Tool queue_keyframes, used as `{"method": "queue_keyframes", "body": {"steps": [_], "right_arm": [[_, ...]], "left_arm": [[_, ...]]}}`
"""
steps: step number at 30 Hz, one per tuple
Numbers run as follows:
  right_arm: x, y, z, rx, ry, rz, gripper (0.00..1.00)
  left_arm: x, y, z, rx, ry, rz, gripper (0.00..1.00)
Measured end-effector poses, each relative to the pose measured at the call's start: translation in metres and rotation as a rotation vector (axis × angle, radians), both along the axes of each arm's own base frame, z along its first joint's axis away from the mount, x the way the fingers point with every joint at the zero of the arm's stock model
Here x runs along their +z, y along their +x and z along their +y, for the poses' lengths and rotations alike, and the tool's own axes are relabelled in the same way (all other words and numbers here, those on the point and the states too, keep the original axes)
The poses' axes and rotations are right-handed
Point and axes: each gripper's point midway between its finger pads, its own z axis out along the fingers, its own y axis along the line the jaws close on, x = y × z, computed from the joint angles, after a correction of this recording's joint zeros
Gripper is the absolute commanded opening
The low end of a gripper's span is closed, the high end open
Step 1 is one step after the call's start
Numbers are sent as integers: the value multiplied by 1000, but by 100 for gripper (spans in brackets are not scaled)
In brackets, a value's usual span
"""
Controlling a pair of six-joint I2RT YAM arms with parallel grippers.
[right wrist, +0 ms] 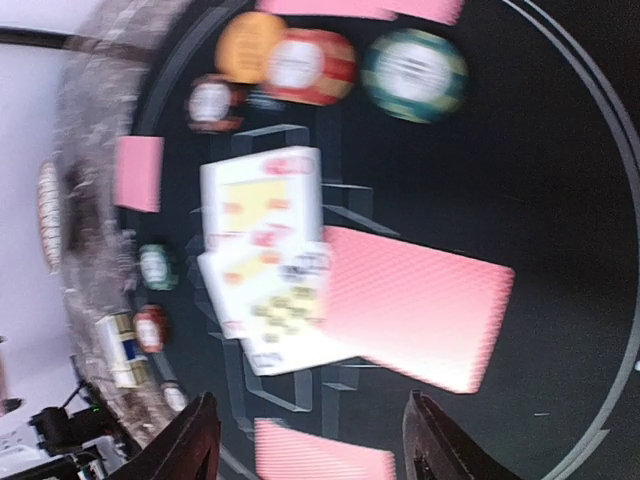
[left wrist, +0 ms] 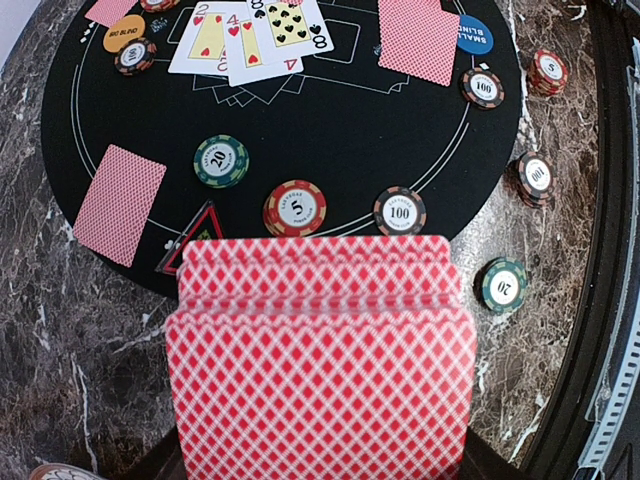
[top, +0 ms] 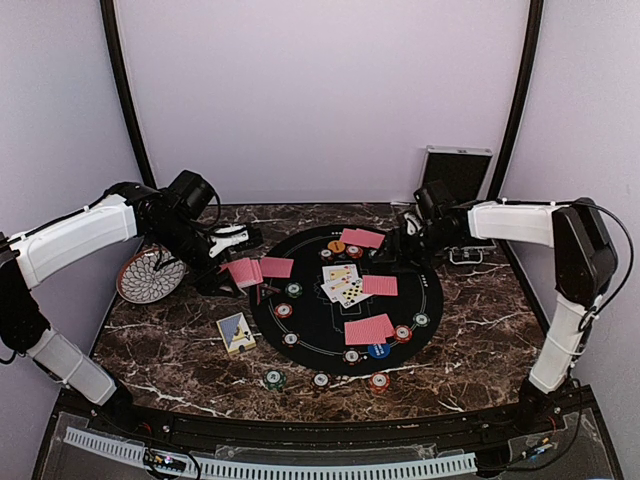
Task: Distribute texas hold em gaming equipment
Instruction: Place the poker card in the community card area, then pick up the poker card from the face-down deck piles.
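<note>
Much looks done to me: the black mat (top: 420,285) carries face-up cards (top: 343,285), face-down cards (top: 369,328) and chips (top: 283,310). Your left gripper (top: 232,262) clamps the red-backed deck (left wrist: 320,370) at the mat's left edge. Your right gripper (right wrist: 310,400) is spread and holds nothing. I judge that more cards wait to be dealt.

Setting: robot test cell in a lab, not a home or card room. Plain pale lilac wall panels (top: 320,90) and black upright posts (top: 125,90) enclose the bench beyond both grippers. The dark brown marble-pattern tabletop (top: 480,340) carries a round black felt poker mat (top: 315,315), lying between the left gripper (top: 232,268) and right gripper (top: 395,250). A white slotted cable duct (top: 300,469) runs along the table's near edge, past the arm bases.
</note>
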Motion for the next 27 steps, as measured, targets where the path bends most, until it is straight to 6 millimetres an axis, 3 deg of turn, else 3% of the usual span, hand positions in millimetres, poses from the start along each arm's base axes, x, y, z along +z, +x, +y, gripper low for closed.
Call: {"method": "queue_keyframes", "body": {"steps": [5, 11, 18, 27], "right_arm": [[54, -14, 64, 118, 147, -89, 75], [91, -60, 147, 280, 336, -79, 77], [96, -100, 211, 395, 494, -7, 78], [95, -110, 252, 435, 588, 41, 78]], "left_arm": [[0, 0, 0, 1, -1, 0, 0], [0, 1, 0, 10, -4, 2, 0], [0, 1, 0, 11, -5, 3, 0], [0, 1, -1, 10, -6, 3, 0]]}}
